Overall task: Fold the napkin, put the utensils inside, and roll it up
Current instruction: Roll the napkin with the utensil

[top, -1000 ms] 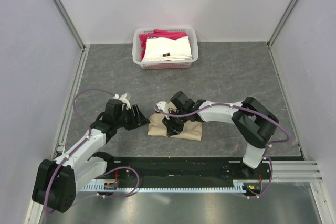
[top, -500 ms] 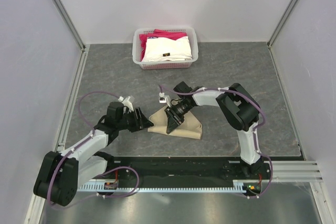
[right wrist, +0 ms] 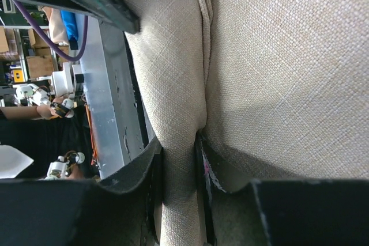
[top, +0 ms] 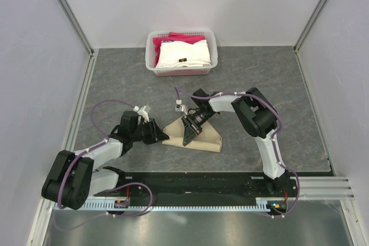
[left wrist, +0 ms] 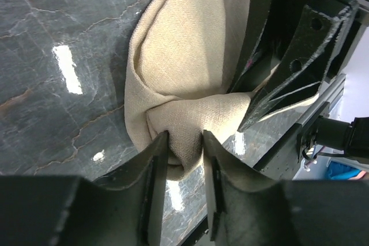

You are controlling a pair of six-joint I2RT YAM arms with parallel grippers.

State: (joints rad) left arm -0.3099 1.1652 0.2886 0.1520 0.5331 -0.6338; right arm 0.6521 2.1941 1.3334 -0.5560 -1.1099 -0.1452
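The napkin [top: 199, 140] lies folded, with a straight roll along its near side, close to the bench's [top: 259, 79] near edge, about midway between its left and right edges. The left claw [top: 163, 135] pinches a fold at the napkin's left end, its narrowly parted fingers [left wrist: 158, 159] pressed on the cloth. The right claw [top: 186, 140] grips a raised ridge of cloth nearer the middle, jaws nearly together. The knife shows in no view, so I cannot tell whether it is wrapped inside. This looks like the fold or roll being worked. Next, both claws should probably carry the cloth over together, evenly, without dragging it. The white basket [top: 151, 56] sits by the far edge, well apart.
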